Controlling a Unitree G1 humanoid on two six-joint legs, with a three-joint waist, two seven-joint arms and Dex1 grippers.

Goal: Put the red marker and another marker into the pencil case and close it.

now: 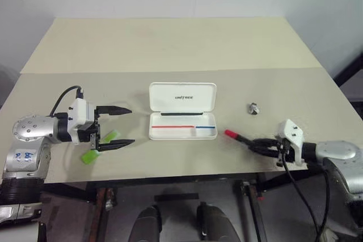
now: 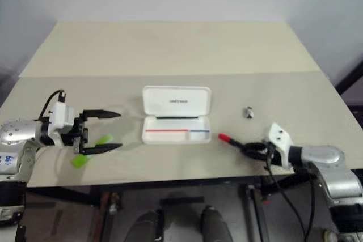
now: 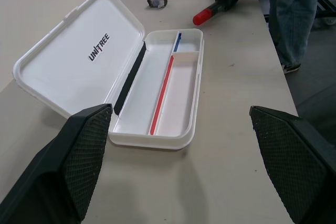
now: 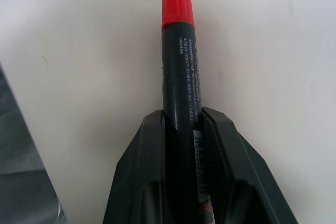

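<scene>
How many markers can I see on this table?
2. The slim dark-barrelled marker with the red cap is clamped in the right tool, right of the open white plastic pencil case. The chunky lime-green highlighter lies under the open left tool.

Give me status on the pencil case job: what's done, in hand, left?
Done: pencil case lies open, nothing in it. In hand: right end effector is shut on the red marker. Left: put it in, then the green marker beneath the open left end effector, then close the lid.
</scene>
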